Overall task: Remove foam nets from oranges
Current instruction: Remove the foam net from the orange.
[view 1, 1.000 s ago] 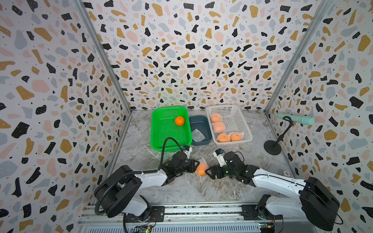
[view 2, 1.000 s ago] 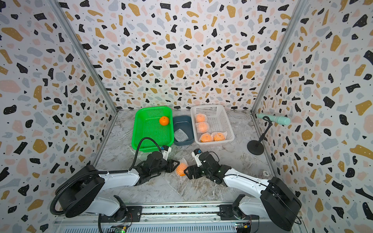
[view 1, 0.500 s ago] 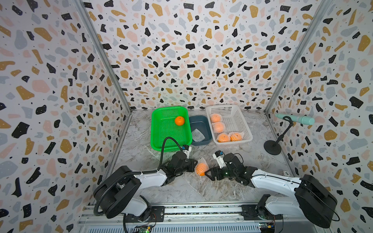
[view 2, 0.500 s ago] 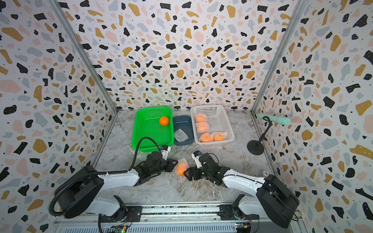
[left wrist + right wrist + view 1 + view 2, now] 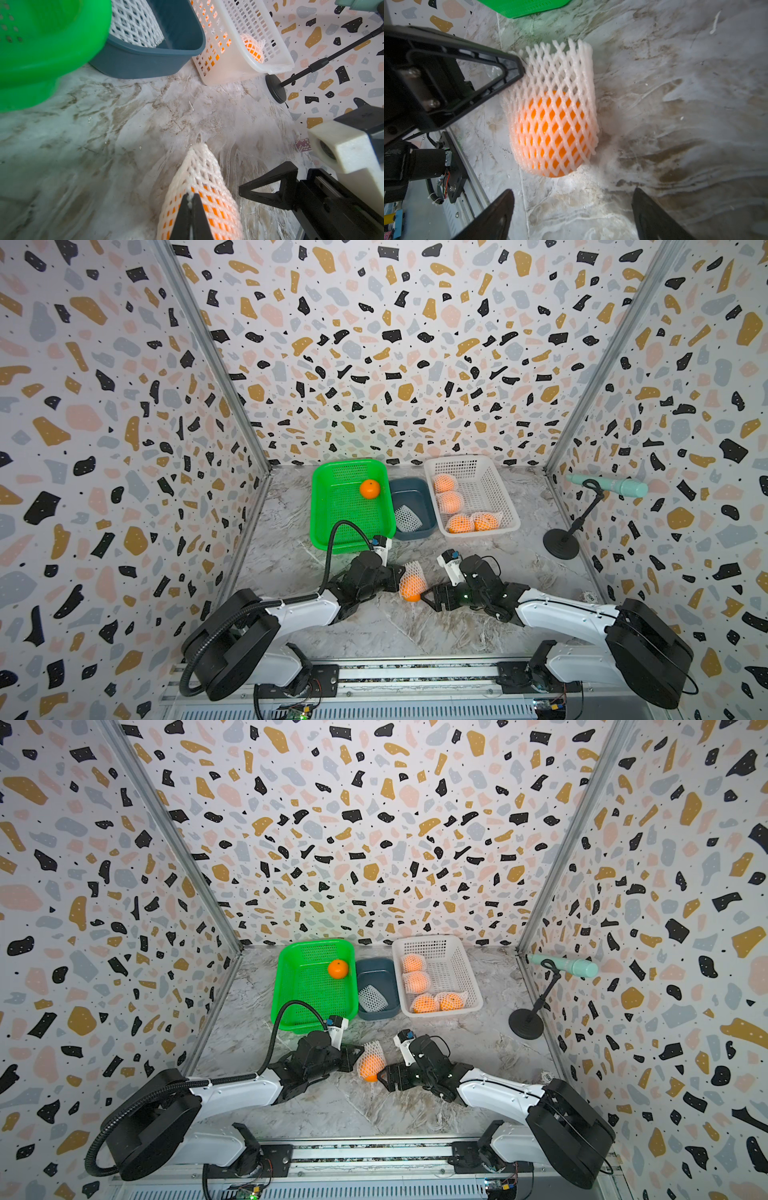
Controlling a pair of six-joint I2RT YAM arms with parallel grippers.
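Note:
An orange in a white foam net (image 5: 411, 585) (image 5: 371, 1063) lies on the marble table between my two grippers. The left gripper (image 5: 400, 576) (image 5: 190, 197) is shut on a pinch of that net (image 5: 199, 178) at its side. The net's empty end sticks out past the fruit (image 5: 552, 124). The right gripper (image 5: 428, 597) (image 5: 573, 190) stands open just short of the orange, touching nothing. A bare orange (image 5: 369, 488) sits in the green basket (image 5: 332, 526). Several netted oranges (image 5: 451, 502) lie in the white basket (image 5: 498, 497).
A dark blue bin (image 5: 415, 489) between the two baskets holds one empty net (image 5: 407, 517). A black stand (image 5: 561, 543) with a teal handle stands by the right wall. A small round object (image 5: 588, 596) lies near the right arm. Terrazzo walls close three sides.
The left gripper has shut on the net of the orange on the table. The right gripper has crept slightly closer to the orange and stayed open.

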